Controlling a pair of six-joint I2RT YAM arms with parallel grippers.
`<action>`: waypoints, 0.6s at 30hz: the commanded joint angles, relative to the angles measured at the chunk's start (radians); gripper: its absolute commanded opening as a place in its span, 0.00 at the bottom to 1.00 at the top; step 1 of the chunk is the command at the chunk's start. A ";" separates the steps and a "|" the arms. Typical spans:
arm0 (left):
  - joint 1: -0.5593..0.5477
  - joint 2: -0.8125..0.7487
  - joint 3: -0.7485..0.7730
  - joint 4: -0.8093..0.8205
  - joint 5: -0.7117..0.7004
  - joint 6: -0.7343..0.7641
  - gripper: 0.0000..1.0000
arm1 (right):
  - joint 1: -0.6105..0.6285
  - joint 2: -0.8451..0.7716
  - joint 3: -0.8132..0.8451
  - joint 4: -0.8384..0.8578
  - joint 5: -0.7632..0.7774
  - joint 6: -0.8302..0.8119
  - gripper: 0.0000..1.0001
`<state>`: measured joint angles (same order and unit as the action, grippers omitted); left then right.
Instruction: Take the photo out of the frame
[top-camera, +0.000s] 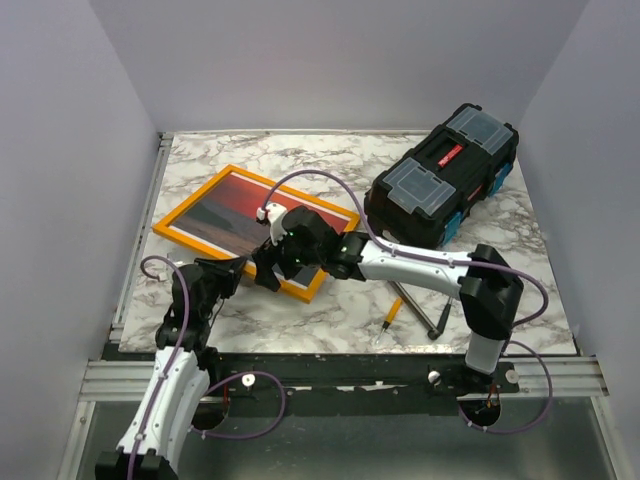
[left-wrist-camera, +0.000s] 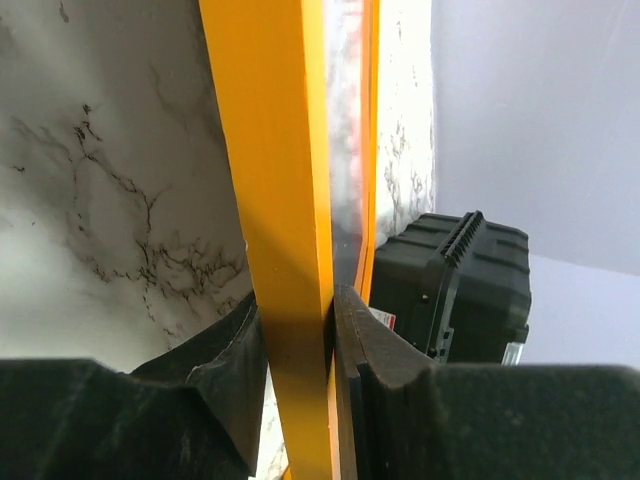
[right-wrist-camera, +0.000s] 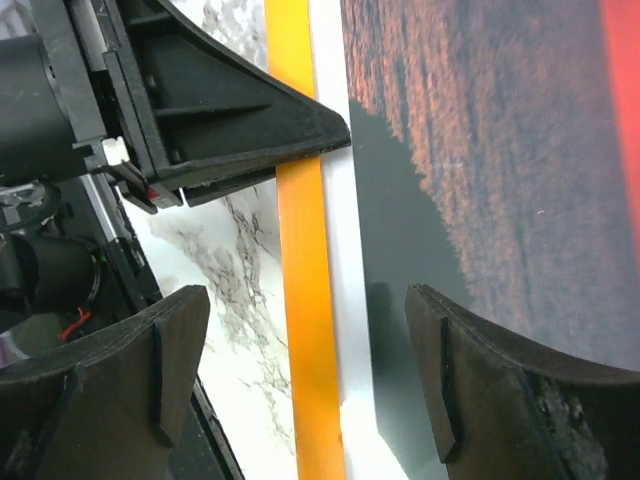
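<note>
The orange frame (top-camera: 193, 199) is held up off the marble table at its near edge with the sunset photo (top-camera: 235, 210) still inside it. My left gripper (top-camera: 240, 267) is at the frame's near edge. In the left wrist view the left gripper (left-wrist-camera: 295, 300) is shut on the orange frame (left-wrist-camera: 270, 150), one pad on each side of the bar. My right gripper (top-camera: 268, 268) hovers over the same edge. In the right wrist view the right gripper (right-wrist-camera: 310, 335) is open, straddling the orange frame (right-wrist-camera: 305, 250) and a white margin beside the photo (right-wrist-camera: 500, 150), touching neither. The left gripper's fingers (right-wrist-camera: 220, 110) show just beyond.
A black toolbox (top-camera: 443, 175) stands at the back right, also seen past the frame as the toolbox (left-wrist-camera: 450, 290). A yellow pencil (top-camera: 392, 313) and a thin dark tool (top-camera: 420, 305) lie near the table's front edge, under the right arm.
</note>
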<state>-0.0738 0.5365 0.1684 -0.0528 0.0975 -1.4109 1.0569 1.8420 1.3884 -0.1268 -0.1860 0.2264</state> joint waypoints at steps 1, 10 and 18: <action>0.000 -0.172 0.095 -0.264 -0.063 0.102 0.00 | 0.082 -0.082 0.058 -0.106 0.292 -0.064 0.94; 0.000 -0.147 0.423 -0.761 -0.196 0.148 0.00 | 0.377 -0.125 0.061 -0.166 0.701 -0.290 1.00; -0.001 -0.117 0.524 -0.826 -0.214 0.159 0.00 | 0.507 -0.047 0.049 -0.171 1.114 -0.384 0.95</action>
<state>-0.0742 0.4046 0.6460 -0.8017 -0.0570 -1.3121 1.5654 1.7557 1.4334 -0.2638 0.6514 -0.0895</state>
